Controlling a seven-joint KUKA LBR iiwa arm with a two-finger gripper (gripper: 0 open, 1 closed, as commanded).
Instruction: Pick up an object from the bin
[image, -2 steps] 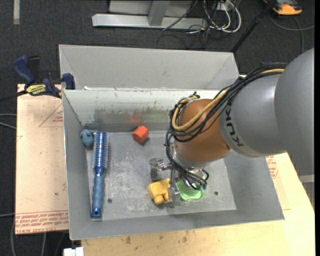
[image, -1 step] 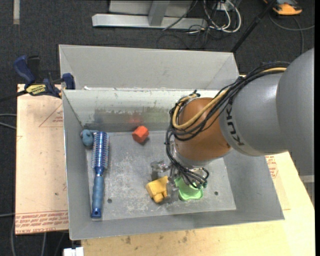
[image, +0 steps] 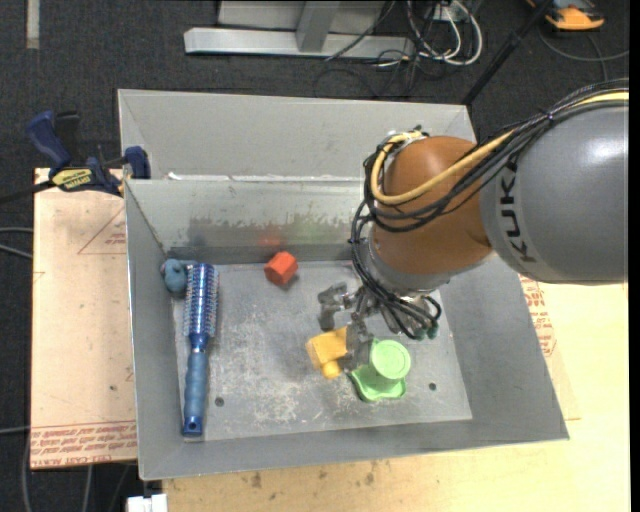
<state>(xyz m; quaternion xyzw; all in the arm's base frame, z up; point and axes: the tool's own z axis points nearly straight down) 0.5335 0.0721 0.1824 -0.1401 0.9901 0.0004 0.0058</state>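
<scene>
Yellow block (image: 326, 351) beside the green cup (image: 381, 372), just under our gripper (image: 345, 320), fingers spread.

End effector (image: 345, 320) half hidden under orange cover (image: 430, 205), yellow thing (image: 326, 350) partly covered

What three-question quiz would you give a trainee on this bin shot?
1. True or false: the blue hairbrush lies at the bin's left side.
2. Which lies nearest the back wall? A green cup; B red block; C yellow piece.
3. Which two things lie nearest the gripper?
Key: 1 true; 2 B; 3 yellow piece and green cup.
</scene>
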